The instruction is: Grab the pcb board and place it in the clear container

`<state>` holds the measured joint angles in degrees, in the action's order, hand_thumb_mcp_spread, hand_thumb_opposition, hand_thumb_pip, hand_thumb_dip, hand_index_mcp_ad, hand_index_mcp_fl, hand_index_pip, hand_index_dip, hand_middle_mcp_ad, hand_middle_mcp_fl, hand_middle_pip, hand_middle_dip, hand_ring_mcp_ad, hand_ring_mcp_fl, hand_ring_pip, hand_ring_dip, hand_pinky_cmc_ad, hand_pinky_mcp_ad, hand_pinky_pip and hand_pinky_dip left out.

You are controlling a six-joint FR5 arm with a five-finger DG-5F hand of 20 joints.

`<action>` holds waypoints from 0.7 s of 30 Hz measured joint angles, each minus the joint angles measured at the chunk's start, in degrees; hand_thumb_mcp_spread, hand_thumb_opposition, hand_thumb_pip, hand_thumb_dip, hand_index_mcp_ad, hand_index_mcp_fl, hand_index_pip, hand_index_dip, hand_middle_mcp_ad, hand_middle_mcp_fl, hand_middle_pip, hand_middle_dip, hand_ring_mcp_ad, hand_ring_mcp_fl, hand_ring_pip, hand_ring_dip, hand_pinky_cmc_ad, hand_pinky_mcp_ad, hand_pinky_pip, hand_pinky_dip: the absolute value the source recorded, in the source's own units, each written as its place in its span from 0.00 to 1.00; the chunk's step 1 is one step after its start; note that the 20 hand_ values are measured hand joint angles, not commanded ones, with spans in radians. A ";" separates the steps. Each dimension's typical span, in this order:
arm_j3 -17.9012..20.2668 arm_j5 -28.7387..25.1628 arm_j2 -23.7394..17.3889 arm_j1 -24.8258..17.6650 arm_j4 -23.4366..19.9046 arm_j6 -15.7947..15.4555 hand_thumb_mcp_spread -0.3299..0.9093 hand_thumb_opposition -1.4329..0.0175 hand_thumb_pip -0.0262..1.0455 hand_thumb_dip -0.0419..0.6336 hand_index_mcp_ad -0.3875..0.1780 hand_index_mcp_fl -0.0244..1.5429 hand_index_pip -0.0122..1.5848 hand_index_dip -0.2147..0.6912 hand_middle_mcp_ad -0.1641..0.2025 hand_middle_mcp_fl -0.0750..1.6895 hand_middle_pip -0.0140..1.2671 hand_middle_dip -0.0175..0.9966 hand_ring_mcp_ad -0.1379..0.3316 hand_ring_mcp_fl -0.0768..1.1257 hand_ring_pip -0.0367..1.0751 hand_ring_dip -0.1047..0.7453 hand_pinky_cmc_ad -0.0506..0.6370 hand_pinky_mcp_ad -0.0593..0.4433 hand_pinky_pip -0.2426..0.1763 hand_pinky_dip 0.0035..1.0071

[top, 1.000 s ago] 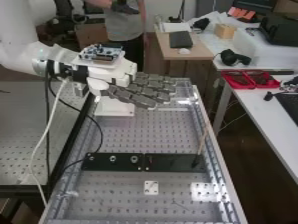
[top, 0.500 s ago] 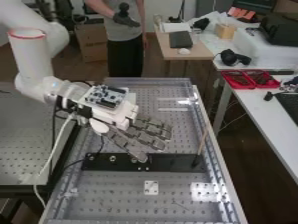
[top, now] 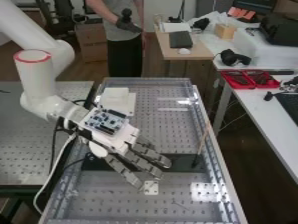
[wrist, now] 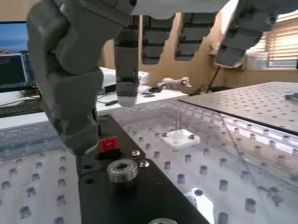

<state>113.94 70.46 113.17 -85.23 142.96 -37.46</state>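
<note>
Fingers nearly straight and empty, aimed toward five o'clock in the high view, should straddle the small red piece, probably the target, before pinching gently.

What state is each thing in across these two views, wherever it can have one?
Robot hand: open, fingers extended, nothing gripped.
Circuit board: mounted on the arm, face up.
Black fixture plate: lying flat.
Thin rod: standing, leaning.
White pin block: flat, pins upright.
Red bins: uncovered, with contents.
Monitor: on.
</note>
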 joint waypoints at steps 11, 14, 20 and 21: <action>-1.77 6.30 2.33 1.59 -4.55 -1.27 0.74 0.41 0.39 0.44 0.52 0.06 0.76 0.62 0.33 0.07 0.12 0.14 0.40 0.06 0.14 0.15 0.51 0.55 0.48 0.15; -2.35 8.11 2.90 2.20 -5.32 -2.10 0.74 0.41 0.39 0.44 0.51 0.05 0.80 0.63 0.33 0.07 0.12 0.14 0.39 0.07 0.15 0.16 0.51 0.55 0.48 0.15; -2.27 10.73 3.64 3.22 -8.65 -4.31 0.75 0.40 0.39 0.46 0.50 0.05 0.84 0.64 0.32 0.12 0.12 0.17 0.40 0.08 0.15 0.18 0.53 0.55 0.52 0.15; -2.15 11.15 3.72 3.34 -9.42 -4.61 0.75 0.40 0.39 0.46 0.50 0.04 0.85 0.64 0.32 0.12 0.12 0.17 0.40 0.08 0.14 0.18 0.53 0.54 0.52 0.15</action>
<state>111.79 81.61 116.89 -81.89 133.55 -42.07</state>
